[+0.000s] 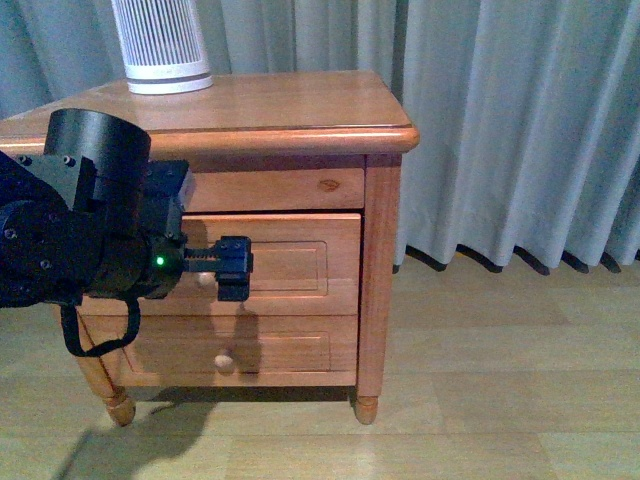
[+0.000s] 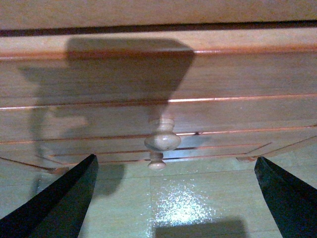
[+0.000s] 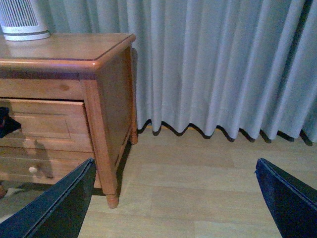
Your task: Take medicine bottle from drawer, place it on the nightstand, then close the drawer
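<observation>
**A:** Where is the medicine bottle? I do not find it in any view.

**B:** It is not visible. The drawer [image 1: 290, 265] looks closed or almost closed, so I suppose the bottle is inside, hidden behind the front panel. The top of the nightstand [image 1: 300, 105] carries only the white ribbed device [image 1: 160, 45].

**A:** And the claws?

**B:** The left gripper [image 1: 232, 268] is spread wide and empty, just in front of the drawer's round knob [image 2: 162, 140]. In the left wrist view, the knob is between the two dark fingers [image 2: 64, 198] but ahead of them, not touched. The right gripper [image 3: 173, 161] is also released and holds nothing. It hangs over the floor, beside the nightstand.

**A:** What can go wrong from here?

**B:** I see three risks. The knob is small and round, so the fingers may close too early and grasp only air, or pinch the knob's edge and slip off during the pull. The knob of the lower drawer [image 1: 290, 350] is directly under it, so a low approach may catch the wrong one. Also, a pull that is not straight may jam the drawer or drag the light nightstand, and then the ribbed device could shake.
</observation>
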Tool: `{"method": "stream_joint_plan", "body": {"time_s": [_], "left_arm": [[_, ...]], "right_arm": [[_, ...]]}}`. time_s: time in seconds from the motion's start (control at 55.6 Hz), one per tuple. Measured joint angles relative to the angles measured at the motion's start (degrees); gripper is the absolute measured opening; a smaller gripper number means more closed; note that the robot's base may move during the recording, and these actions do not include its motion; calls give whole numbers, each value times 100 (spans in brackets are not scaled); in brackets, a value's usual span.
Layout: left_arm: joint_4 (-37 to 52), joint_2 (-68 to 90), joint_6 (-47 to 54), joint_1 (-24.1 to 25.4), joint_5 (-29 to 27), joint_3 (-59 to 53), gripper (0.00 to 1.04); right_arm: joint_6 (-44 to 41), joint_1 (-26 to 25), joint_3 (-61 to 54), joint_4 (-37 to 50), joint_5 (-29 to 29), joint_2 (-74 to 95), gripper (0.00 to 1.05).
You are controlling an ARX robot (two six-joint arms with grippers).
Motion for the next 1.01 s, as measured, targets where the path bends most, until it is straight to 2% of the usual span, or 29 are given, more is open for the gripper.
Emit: {"method": "stream_joint_plan", "body": {"time_s": [1.008], "left_arm": [[339,962,-328,-55,-181,708,98]], "right_arm": [[0,0,0,0,-2,0,98]]}}
